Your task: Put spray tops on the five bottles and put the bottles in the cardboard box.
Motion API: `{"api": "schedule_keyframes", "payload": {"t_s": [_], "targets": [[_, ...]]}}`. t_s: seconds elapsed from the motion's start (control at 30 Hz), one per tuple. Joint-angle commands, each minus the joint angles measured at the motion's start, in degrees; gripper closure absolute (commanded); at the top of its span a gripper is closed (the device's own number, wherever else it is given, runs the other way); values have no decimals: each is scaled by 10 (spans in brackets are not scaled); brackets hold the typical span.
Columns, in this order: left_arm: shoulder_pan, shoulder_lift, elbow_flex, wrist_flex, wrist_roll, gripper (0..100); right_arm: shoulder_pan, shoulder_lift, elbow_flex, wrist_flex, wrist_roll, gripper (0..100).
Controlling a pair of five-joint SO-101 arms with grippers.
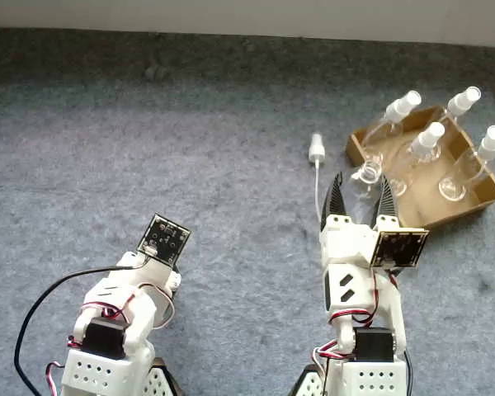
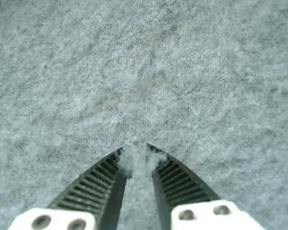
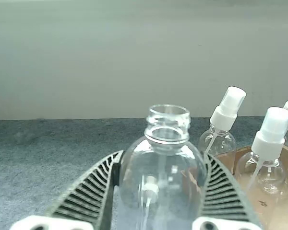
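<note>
A clear bottle (image 1: 365,175) with no spray top is held up above the grey carpet just beside the cardboard box (image 1: 445,216). My right gripper (image 1: 360,186) is shut on this bottle (image 3: 161,163), one ribbed finger against each side of its body. A loose white spray top (image 1: 316,148) lies on the carpet to the left of that gripper, its thin tube trailing toward the arm. Several bottles with spray tops stand in the box, such as one (image 1: 429,142) near its middle. My left gripper (image 2: 134,148) points down at bare carpet, open by a narrow gap, holding nothing.
The left arm (image 1: 161,243) sits low at the near left, its black cable looping beside it. A pale wall edge runs along the far side of the carpet. Capped bottles (image 3: 223,129) stand close beside the held bottle.
</note>
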Motion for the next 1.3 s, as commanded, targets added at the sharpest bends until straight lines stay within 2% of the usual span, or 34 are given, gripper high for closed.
{"api": "schedule_keyframes", "payload": {"t_s": [0.0, 0.13, 0.37, 0.5, 0.77, 0.93, 1.1, 1.27], "targets": [[10, -3, -41, 47, -4, 993, 6, -2, 101, -14, -7, 839], [10, -3, -121, 111, -4, 993, 6, -2, 101, -14, -7, 839], [8, -2, -194, 103, -40, 993, 6, -2, 101, -14, -7, 839], [-16, -1, -236, 101, -40, 993, 6, -2, 101, -14, -7, 839], [-21, 16, -252, 101, -40, 993, 6, -2, 101, -14, -7, 839], [-19, 130, -304, 101, -40, 993, 6, -2, 101, -14, -7, 839], [-15, 289, -416, 101, -38, 990, 6, -2, 101, -14, -7, 839], [20, 449, -524, 104, -37, 989, 6, -2, 101, -14, -7, 839]]}}
